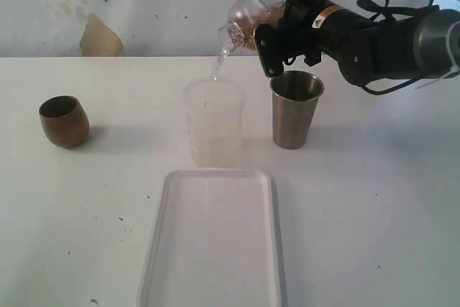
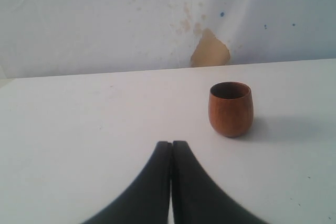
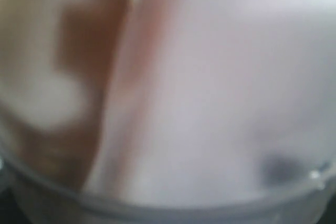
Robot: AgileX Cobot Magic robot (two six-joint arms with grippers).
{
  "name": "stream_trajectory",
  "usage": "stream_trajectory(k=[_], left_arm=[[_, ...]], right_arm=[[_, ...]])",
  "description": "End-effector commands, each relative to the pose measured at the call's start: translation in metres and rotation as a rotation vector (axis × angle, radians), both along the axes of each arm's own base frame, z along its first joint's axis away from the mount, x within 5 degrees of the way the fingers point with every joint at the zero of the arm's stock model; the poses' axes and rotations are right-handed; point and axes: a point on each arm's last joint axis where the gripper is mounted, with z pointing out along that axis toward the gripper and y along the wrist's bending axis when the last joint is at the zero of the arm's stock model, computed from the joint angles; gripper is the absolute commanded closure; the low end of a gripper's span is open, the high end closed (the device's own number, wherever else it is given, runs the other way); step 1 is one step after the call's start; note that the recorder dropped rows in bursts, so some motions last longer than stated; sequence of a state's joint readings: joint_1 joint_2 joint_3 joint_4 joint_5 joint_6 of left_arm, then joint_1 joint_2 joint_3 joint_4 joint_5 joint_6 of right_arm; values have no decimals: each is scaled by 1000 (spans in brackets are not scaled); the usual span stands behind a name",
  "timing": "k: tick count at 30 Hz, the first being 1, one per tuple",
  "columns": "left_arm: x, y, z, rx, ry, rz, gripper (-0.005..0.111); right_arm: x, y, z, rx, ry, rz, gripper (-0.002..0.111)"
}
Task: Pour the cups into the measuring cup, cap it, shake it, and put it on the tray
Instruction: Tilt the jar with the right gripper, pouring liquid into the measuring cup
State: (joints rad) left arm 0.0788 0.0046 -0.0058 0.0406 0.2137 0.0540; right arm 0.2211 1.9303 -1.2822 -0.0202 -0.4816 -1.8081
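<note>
My right gripper (image 1: 277,34) is shut on the clear bottle and holds it tilted high at the back. A thin stream falls from its mouth into a frosted beaker (image 1: 213,131). In the right wrist view the bottle's blurred wall (image 3: 210,103) fills the picture and hides the jaws. The steel tumbler (image 1: 295,109) stands upright just right of the beaker, below the gripper. Far left sits the brown wooden cup (image 1: 64,121). My left gripper (image 2: 171,145) is shut and empty, a short way in front of the wooden cup (image 2: 231,108). The white tray (image 1: 154,249) lies at the front.
A white wall with a tan patch (image 1: 100,37) runs behind the table. The black right arm (image 1: 388,41) reaches in from the right above the tumbler. Bare white tabletop (image 1: 374,213) lies on both sides of the tray.
</note>
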Motion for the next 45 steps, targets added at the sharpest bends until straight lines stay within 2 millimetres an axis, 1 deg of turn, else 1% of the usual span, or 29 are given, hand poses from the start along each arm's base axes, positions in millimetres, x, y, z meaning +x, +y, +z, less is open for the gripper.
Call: stream_trajectory(k=[1, 45], left_arm=[[0, 0, -1, -7, -11, -2, 106], [0, 0, -1, -7, -11, -2, 106]], right_arm=[[-2, 2, 14, 16, -88, 6, 108], [-2, 2, 15, -1, -103, 8, 108]])
